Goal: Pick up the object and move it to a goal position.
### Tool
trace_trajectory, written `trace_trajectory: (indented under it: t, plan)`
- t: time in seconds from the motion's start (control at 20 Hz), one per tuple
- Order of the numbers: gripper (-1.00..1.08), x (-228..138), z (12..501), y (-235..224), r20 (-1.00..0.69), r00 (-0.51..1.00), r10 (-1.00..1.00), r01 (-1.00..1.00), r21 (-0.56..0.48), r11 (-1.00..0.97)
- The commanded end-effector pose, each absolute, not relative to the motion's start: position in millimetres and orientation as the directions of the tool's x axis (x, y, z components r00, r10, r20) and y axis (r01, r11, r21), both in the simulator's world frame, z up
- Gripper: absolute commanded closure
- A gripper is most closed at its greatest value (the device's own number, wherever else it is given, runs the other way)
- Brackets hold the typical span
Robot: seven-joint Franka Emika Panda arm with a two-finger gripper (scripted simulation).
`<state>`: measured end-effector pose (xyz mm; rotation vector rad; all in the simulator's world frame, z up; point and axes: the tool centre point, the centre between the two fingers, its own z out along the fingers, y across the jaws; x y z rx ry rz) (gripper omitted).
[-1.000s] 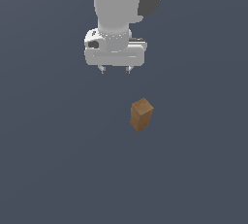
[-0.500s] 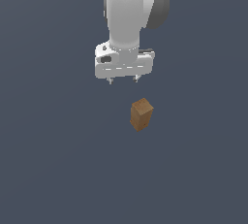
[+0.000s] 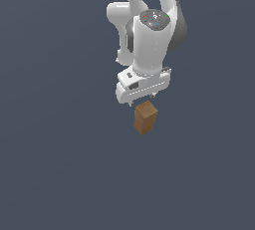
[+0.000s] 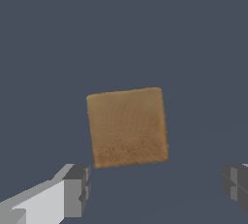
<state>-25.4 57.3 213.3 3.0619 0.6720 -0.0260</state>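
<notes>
Plain dark grey-blue ground under a white robot arm and one small tall block of light brown wood grain (image 3: 145, 117).

Upright on the ground, the block stands just below the white gripper (image 3: 142, 101). From the wrist view, its grey-tipped fingers (image 4: 76, 190) are spread wide, wider than the block's square top (image 4: 127, 127), holding nothing.

end effector (image 3: 143, 99) fingertips visible just above block (image 3: 145, 117), arm (image 3: 149, 25) cropped

Even, soft simulator light in both views; no cast shadows on the flat grey-blue ground. The white arm (image 3: 149, 50) is shaded mildly. Renders are sharp, without glare or blur.
</notes>
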Motion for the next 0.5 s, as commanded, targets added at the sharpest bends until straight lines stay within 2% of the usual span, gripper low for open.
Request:
trace_trajectory:
  t: [0.0,0.45]
  plan:
    - [-0.92,-20,204,68,-0.009,0.887,0.462,0.462,0.002,-0.887]
    - [-0.92,-16,193,79,-0.002,0.865,0.502,0.502,0.000,-0.865]
